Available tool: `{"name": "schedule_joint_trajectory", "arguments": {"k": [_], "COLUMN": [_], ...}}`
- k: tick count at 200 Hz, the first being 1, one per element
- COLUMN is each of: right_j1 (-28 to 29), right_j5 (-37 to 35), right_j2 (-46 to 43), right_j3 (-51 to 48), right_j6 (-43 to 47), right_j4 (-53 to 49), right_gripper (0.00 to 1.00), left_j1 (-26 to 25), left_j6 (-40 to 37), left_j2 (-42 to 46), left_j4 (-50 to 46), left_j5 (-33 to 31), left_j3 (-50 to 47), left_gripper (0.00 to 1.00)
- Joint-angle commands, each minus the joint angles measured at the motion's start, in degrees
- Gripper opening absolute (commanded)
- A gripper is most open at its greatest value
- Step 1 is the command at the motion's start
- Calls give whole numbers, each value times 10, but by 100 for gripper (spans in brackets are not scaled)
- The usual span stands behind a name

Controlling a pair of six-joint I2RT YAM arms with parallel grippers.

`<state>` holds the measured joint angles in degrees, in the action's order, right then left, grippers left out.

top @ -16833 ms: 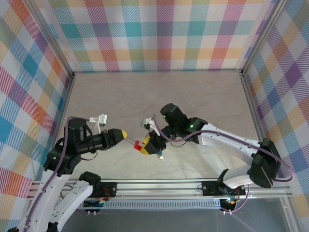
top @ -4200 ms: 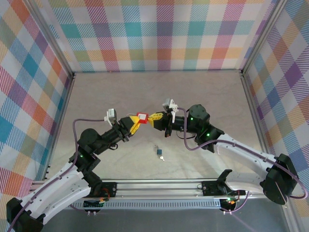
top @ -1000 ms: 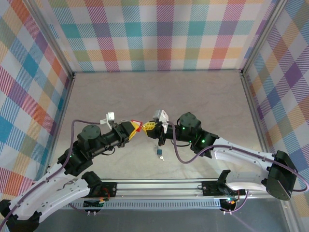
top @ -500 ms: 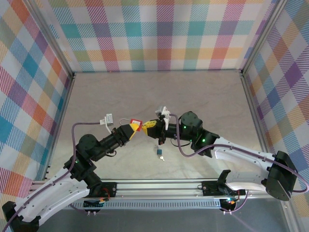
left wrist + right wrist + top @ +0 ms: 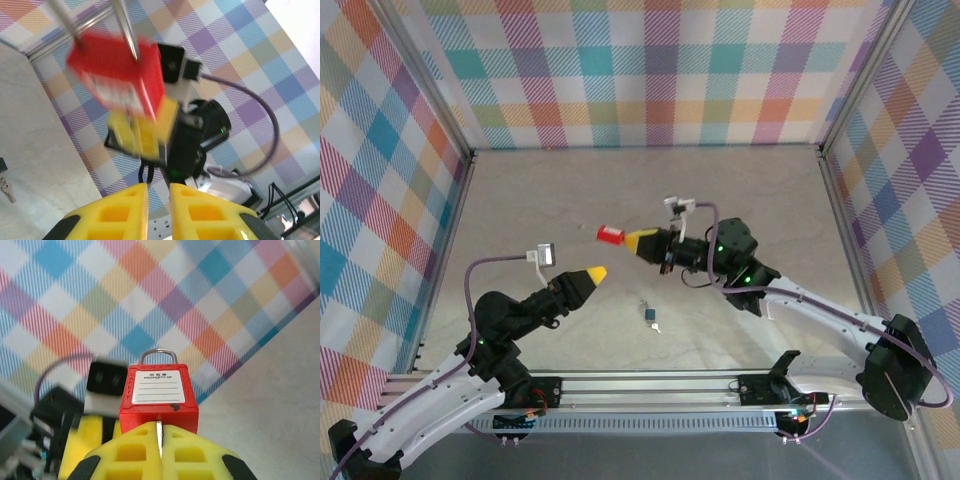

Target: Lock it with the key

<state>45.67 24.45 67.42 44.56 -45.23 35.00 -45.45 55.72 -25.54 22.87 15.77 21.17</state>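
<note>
Since half a second ago: the left gripper (image 5: 594, 271) has backed off from the meeting point, down and to the left. The right gripper (image 5: 638, 241) has carried the red plastic padlock with the silver shackle (image 5: 610, 234) up and away from it. The two are now clearly apart.

Right arm: its yellow fingers (image 5: 131, 455) are closed on the silver key that sticks out of the lower end of the padlock body, and it shows between them in the right wrist view. The padlock is held off the beige counter (image 5: 570, 190). In that view its shackle points away from the wrist and its white label faces the camera.

Left arm: its yellow fingers (image 5: 125, 212) are almost closed. A narrow slit stays between them and nothing is in it. In the left wrist view the padlock hangs ahead of and above the fingertips, motion-blurred, with the right arm's yellow fingers behind it.

Blue padlock: a small blue padlock with a silver key in it lies on the counter. It is nearer the arm bases than either gripper and touches neither. It sits below the right gripper in the top view, with the left gripper off to its left.

Enclosure: pastel plaid walls (image 5: 650, 70) stand on three sides of the counter.
</note>
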Motion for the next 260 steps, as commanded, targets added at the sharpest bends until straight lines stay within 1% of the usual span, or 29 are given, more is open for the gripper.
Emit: {"name": "schedule_joint_trajectory", "arguments": {"k": [1, 15, 38, 50, 60, 61, 62, 63, 72, 75, 82, 86, 93, 108, 111, 122, 149, 167, 190, 207, 210, 232, 250, 260], "right_j1": [-11, -12, -11, -11, -10, -10, -10, -9, -7, -6, -4, -3, -2, 4, 6, 15, 54, 87, 99, 104, 104, 108, 115, 120], "right_j5": [12, 10, 19, 17, 16, 16, 15, 15, 15, 13, 3, 0, -1, -6, -7, -18, -81, -134, -154, -174, -177, -191, -191, -192], "right_j2": [4, -1, -7, -7, -3, -3, -2, -2, 4, 5, 7, 9, 14, 22, 23, 26, 27, 30, 34, 33, 32, 26, 25, 28], "right_j3": [3, 4, 4, -2, -7, -8, -8, -9, -11, -12, -15, -16, -15, -17, -16, -17, -4, 6, 5, 1, 1, -2, 1, 0], "right_j6": [-91, -80, -33, -10, 11, 13, 15, 17, 39, 47, 63, 73, 90, 118, 124, 151, 250, 319, 347, 359, 362, 381, 409, 421], "right_j4": [105, 86, 57, 46, 40, 39, 38, 38, 34, 30, 23, 19, 16, 16, 0, -7, -50, -71, -67, -62, -63, -58, -59, -60], "right_gripper": [0, 0, 0, 0, 0, 0, 0, 0, 0, 0, 0, 0, 0, 0, 0, 0, 0, 0, 0, 0, 0, 0, 0, 0], "left_j1": [-8, -8, -8, -9, -8, -8, -8, -8, -8, -8, -8, -8, -8, -8, -8, -9, -28, -45, -51, -51, -51, -52, -57, -59], "left_j6": [-40, -40, -33, -24, -16, -16, -13, -12, 5, 12, 30, 38, 51, 90, 99, 118, 160, 168, 179, 190, 192, 210, 230, 235], "left_j2": [13, 16, 28, 29, 24, 24, 24, 23, 19, 19, 18, 19, 19, 15, 12, -3, -40, -59, -70, -68, -67, -74, -81, -84], "left_j4": [26, 25, 0, -56, -97, -103, -103, -105, -111, -109, -109, -108, -100, -122, -129, -153, -245, -297, -359, -383, -404, -464, -492, -492], "left_j5": [22, 18, -4, -29, -53, -55, -57, -58, -71, -74, -86, -92, -101, -132, -137, -146, -183, -208, -230, -239, -242, -243, -251, -262], "left_j3": [-5, -7, 2, 25, 48, 50, 50, 52, 58, 59, 61, 62, 62, 72, 75, 93, 142, 168, 189, 192, 192, 205, 209, 208], "left_gripper": [0, 0, 0, 1, 26, 26, 31, 33, 50, 53, 67, 72, 75, 77, 77, 77, 75, 75, 73, 71, 71, 71, 72, 71]}}
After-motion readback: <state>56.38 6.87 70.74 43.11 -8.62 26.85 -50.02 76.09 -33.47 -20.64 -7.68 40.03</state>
